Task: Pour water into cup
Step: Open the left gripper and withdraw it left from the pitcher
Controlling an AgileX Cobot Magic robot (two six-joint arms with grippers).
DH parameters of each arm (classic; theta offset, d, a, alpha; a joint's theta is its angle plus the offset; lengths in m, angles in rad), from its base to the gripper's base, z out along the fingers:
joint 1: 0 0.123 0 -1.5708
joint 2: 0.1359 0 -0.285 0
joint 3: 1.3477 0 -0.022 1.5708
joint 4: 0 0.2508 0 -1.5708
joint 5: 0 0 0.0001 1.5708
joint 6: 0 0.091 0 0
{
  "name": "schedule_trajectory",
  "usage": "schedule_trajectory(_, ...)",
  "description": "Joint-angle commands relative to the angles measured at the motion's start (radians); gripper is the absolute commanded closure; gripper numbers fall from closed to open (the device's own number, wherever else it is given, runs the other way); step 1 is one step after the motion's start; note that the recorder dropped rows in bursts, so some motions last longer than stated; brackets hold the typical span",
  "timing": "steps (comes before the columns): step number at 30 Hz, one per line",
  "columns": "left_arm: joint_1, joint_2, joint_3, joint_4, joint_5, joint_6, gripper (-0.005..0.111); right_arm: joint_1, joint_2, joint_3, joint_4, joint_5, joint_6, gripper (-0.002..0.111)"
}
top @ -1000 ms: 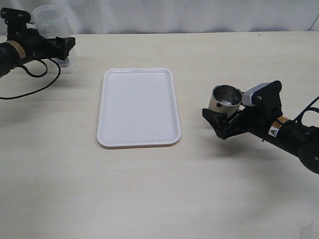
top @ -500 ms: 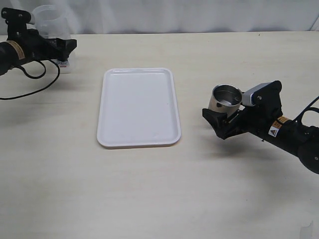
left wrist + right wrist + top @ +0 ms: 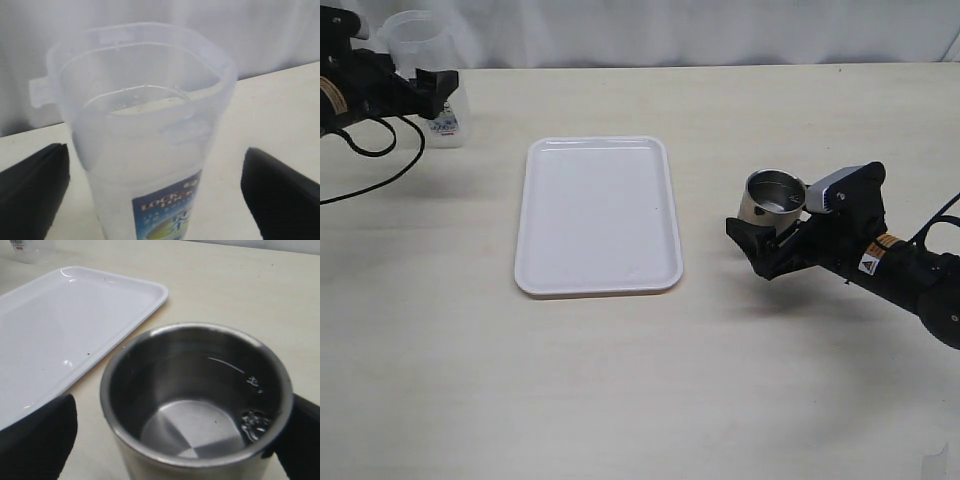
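Pouring finished: upright jug point(image 3: 415, 35) straddled by spread left gripper point(image 3: 160, 200), cup point(image 3: 770, 197) by spread right gripper point(image 3: 170, 440).

Bright even light, soft shadows, sharp

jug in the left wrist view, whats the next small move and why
Probably back the left tool away from the jug: it stands upright between the open fingers, with a gap on each side, so it is no longer held. The cup stands upright at the right tool.
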Motion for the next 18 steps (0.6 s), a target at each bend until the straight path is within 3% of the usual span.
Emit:
schedule_trajectory(1,0.004,-0.059,0.055,-0.039,-0.011,0.025,0.021,-0.003,0.001,-0.003,-0.007,-0.016,-0.001,0.015)
schedule_trajectory(9,0.004,-0.221,0.176,-0.118,0.000,0.096,0.021,-0.003,0.001,-0.003,-0.007,-0.016,-0.001,0.015)
schedule_trajectory(15,0.004,-0.417,0.229,-0.118,0.113,0.115,0.021,-0.003,0.001,-0.003,-0.007,-0.014,-0.001,0.015)
schedule_trajectory(17,0.004,-0.479,0.252,-0.118,0.115,0.115,0.033,-0.003,0.001,-0.003,-0.007,-0.014,-0.001,0.015)
schedule_trajectory(18,0.004,-0.508,0.264,-0.118,0.117,0.115,0.046,-0.003,0.001,-0.003,-0.007,-0.014,-0.001,0.015)
